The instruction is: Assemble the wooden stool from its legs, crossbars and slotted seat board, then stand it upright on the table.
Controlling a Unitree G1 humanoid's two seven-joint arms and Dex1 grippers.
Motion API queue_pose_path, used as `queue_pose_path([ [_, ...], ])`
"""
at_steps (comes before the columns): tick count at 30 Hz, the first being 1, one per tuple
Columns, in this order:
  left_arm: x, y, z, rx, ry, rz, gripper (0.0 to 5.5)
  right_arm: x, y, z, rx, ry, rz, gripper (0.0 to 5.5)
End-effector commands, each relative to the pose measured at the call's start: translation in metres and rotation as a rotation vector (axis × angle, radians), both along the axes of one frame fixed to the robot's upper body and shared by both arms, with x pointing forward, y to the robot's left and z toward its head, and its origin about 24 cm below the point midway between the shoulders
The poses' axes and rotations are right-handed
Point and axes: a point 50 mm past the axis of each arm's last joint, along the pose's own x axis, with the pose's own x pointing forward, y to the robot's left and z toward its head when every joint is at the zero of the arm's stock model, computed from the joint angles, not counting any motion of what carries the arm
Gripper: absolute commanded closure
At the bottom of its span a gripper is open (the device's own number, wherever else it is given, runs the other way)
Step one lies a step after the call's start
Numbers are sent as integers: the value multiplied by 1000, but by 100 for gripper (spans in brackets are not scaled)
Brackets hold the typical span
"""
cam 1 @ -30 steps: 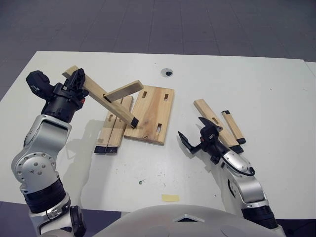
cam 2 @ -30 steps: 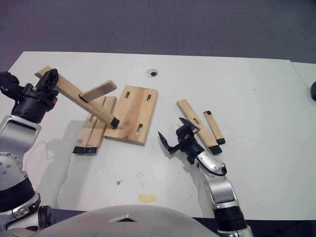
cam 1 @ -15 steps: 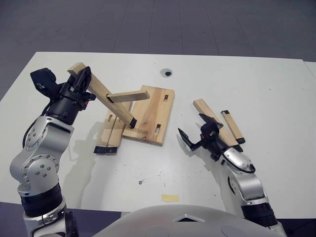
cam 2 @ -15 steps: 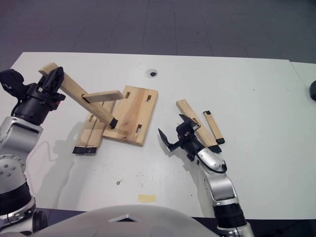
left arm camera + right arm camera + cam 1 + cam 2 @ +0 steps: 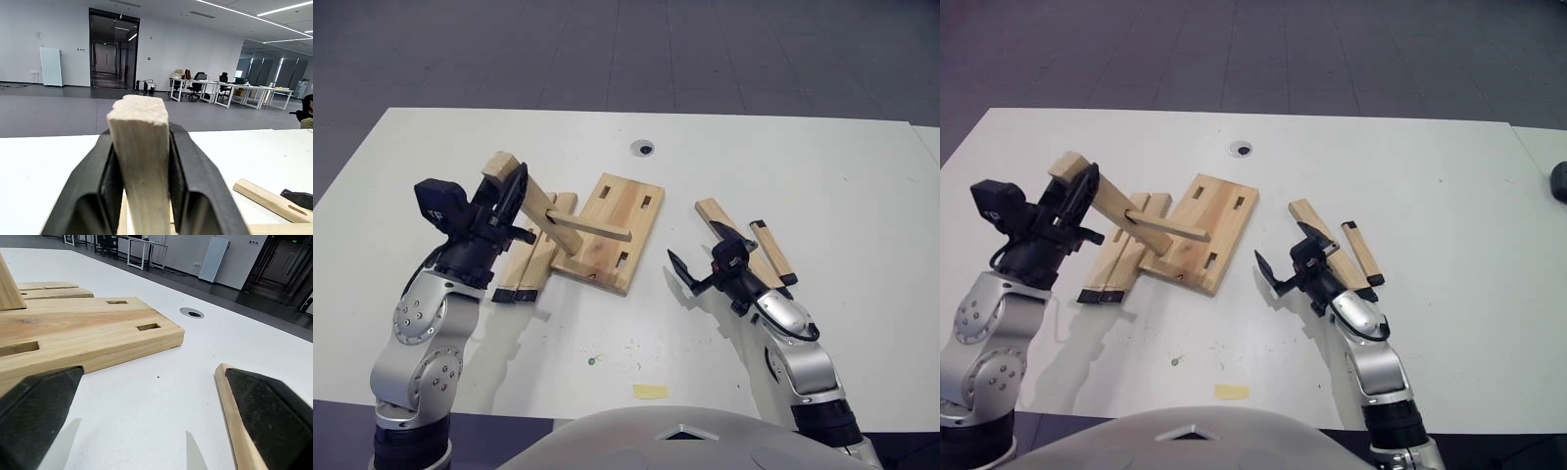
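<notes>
Table (image 5: 862, 196): leg (image 5: 548, 208), clamped by left end effector (image 5: 511, 186), lower now by seat board (image 5: 617, 220); right end effector (image 5: 693, 243) open.

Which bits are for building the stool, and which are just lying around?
For the stool: seat board, leg in left gripper, its crossbar, two flat legs, long piece, short piece near right gripper.
Just lying about: yellow note, table hole.

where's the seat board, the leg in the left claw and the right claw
seat board (image 5: 628, 211), left eye view, top face
held leg (image 5: 139, 147), left wrist view, clamped end
right claw (image 5: 695, 247), left eye view, midway between fingertips
</notes>
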Motion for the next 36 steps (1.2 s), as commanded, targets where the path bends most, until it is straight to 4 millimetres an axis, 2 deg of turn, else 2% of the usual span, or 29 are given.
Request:
queue_pose_path([
  [1, -18, 2, -64, 94, 380, -28, 446, 4, 0, 3, -16, -12, 3, 10],
  [4, -8, 0, -52, 75, 331, -33, 446, 4, 3, 2, -17, -11, 7, 10],
  [11, 12, -13, -8, 27, 164, -93, 446, 11, 4, 2, -34, -29, 16, 10],
  [18, 19, -19, 8, -64, 141, -138, 447, 12, 7, 0, -23, -36, 8, 10],
  [19, 17, -21, 10, -84, 143, -166, 410, 12, 9, 0, -20, -37, 9, 10],
  [23, 15, -27, 19, -154, 139, -268, 351, 13, 11, -1, -11, -41, 5, 10],
  [27, 18, -29, 37, -172, 93, -321, 287, 14, 12, -1, -10, -44, 5, 10],
  [30, 23, -29, 61, -196, 15, -350, 233, 15, 13, -3, -11, -45, 7, 10],
  [36, 27, -26, 141, -372, -189, -465, 145, 16, 15, -6, -11, -41, -3, 10],
])
